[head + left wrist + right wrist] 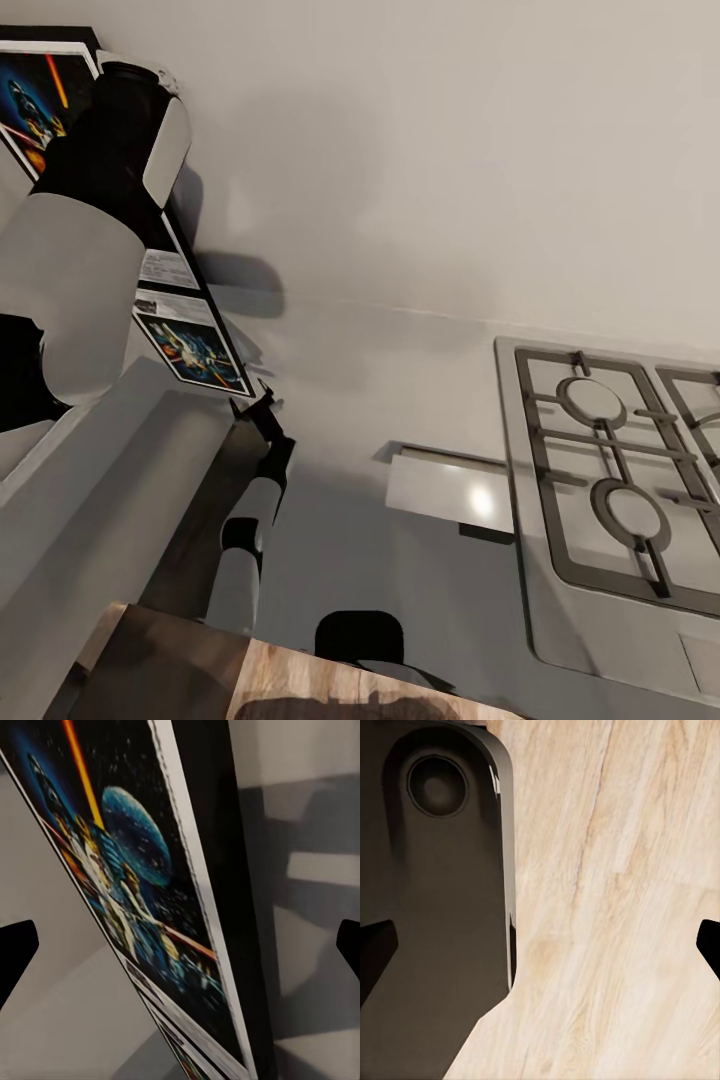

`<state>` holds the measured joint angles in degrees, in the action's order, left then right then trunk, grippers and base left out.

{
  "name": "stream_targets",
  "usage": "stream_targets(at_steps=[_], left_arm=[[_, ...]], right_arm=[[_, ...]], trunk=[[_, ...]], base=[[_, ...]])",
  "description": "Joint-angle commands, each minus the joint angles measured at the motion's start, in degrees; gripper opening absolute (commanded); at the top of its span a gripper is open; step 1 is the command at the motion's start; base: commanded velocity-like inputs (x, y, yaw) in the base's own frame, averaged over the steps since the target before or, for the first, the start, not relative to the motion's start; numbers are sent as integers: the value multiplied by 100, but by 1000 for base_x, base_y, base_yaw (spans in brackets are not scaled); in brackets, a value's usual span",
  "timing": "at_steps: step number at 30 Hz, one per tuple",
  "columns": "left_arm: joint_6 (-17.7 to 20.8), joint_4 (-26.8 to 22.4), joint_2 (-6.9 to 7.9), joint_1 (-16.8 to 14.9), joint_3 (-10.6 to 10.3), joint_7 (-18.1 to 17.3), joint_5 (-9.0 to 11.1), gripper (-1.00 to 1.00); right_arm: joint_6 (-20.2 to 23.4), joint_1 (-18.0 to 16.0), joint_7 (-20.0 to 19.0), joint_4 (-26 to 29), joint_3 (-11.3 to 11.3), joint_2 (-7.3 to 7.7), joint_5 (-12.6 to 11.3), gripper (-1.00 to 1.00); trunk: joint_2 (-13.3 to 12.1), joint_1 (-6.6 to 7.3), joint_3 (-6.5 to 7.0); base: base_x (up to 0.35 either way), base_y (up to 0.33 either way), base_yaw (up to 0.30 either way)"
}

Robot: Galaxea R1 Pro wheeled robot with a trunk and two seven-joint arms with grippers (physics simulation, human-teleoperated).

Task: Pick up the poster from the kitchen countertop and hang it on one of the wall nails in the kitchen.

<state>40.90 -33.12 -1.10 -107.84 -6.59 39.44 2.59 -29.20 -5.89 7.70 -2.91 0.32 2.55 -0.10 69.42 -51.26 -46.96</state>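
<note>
Poster (142, 915) leans on wall at far left; stiff, light, thin frame, best pinched at edge. Left gripper (180, 945) open astride it; right gripper (540, 945) open, empty.

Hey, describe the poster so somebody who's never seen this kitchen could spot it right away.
Start at the steel gas hob set in the pale-grey countertop, then look across to the wall at the far left. The poster leans there behind the left arm, the one colourful thing: space art on dark blue, white border, thin black frame.

A plain white wall (450, 150) rises behind a steel gas hob (610, 470); pale wood-plank floor (622, 907) lies below.
</note>
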Motion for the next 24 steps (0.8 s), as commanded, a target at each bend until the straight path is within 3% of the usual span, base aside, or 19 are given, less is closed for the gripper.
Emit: stream_targets(at_steps=[1,24], left_arm=[[32,-1,4,-5,-30,33,28,100],[32,-1,13,-6,-21,34,27,100]], right_arm=[[-35,-8,12,-21,5,0,1,100],[-42,-8,12,-21,4,0,1,100]], trunk=[[2,0,-4],[2,0,-4]], base=[[0,0,0],[37,0,0]])
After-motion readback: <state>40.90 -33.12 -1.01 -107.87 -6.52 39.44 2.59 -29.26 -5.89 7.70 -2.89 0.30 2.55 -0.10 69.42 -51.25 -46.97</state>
